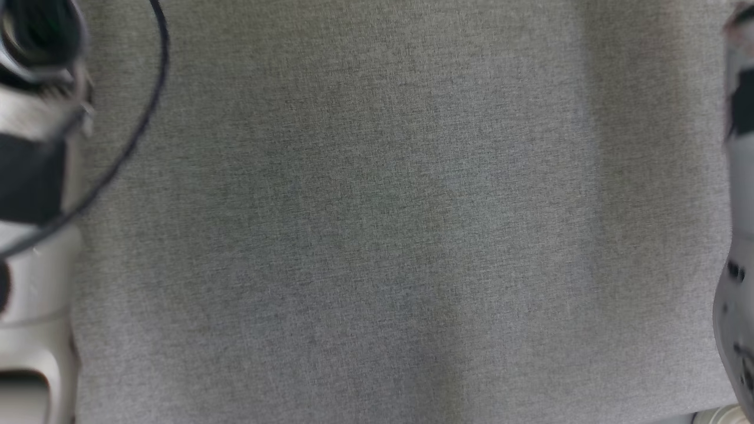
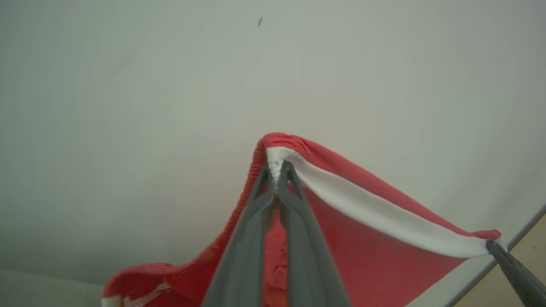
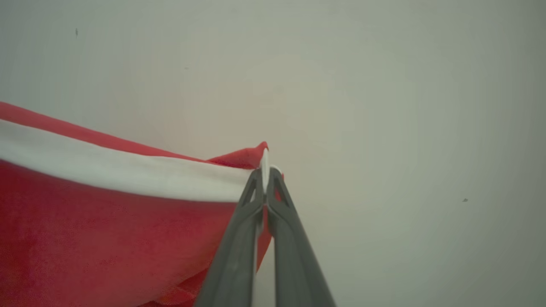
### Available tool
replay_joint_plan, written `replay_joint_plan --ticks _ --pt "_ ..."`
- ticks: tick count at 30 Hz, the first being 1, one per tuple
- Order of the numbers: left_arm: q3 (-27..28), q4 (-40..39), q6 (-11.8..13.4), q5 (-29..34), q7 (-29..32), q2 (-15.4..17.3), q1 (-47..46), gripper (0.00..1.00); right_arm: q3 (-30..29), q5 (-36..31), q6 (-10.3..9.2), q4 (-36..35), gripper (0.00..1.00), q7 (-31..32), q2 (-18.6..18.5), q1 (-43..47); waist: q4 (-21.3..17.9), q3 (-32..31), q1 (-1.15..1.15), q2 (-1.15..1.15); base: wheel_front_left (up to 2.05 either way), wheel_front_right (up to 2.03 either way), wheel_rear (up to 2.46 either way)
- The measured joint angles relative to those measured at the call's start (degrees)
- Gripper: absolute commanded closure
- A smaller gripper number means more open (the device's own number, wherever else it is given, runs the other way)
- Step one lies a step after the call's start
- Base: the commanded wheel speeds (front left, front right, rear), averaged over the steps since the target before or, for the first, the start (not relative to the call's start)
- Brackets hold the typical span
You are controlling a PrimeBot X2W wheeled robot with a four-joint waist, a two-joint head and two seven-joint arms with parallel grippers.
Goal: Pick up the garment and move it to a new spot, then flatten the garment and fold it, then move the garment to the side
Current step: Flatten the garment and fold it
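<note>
The garment (image 2: 362,238) is red with a white band along its edge. In the left wrist view my left gripper (image 2: 277,170) is shut on one corner of that band, and the cloth stretches taut to the lower right, where my right gripper's tip (image 2: 497,247) pinches the other corner. The right wrist view has my right gripper (image 3: 265,172) shut on the garment (image 3: 106,230), whose white band runs off to the left. Both hold the cloth up against a pale wall. In the head view pale forearms sit at the left edge (image 1: 35,176) and the right edge (image 1: 739,235).
A grey cloth-covered table (image 1: 383,224) spreads below in the head view. A black cable (image 1: 141,123) loops by the left forearm. The table's edge shows at the lower right corner (image 1: 713,415).
</note>
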Motion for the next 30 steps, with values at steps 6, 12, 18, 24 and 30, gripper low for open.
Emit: replay_joint_plan --ticks 6,12,18,24,30 --pt "-5.5 -2.6 -0.7 -2.8 2.7 0.3 10.1 1.0 6.2 9.6 0.0 -5.6 1.0 10.1 -3.6 11.3 0.6 -2.1 -0.02 -0.01 0.0 0.0 0.0" --pt "-8.9 -5.5 -0.9 -5.1 4.5 1.4 21.5 1.0 6.2 17.8 -0.01 -17.8 1.0 23.2 -7.0 26.0 1.9 -6.9 -0.04 -0.03 0.0 0.0 0.0" --pt "-9.9 -3.7 -0.6 -5.9 1.7 0.7 33.2 1.0 2.3 20.4 -0.01 -25.3 1.0 32.8 -7.7 41.2 3.1 -13.6 -0.05 -0.03 0.0 0.0 0.0" --pt "-10.7 -1.3 -0.6 -5.2 -0.5 -0.8 41.0 1.0 1.3 21.8 0.0 -26.8 1.0 38.8 -7.7 50.7 4.0 -19.4 -0.05 -0.03 0.0 0.0 0.0" --pt "-13.3 0.3 -0.7 -0.6 -1.0 -0.8 45.7 1.0 0.2 27.3 0.0 -30.8 1.0 48.6 -10.7 58.9 4.7 -24.6 -0.04 -0.03 0.0 0.0 0.0"
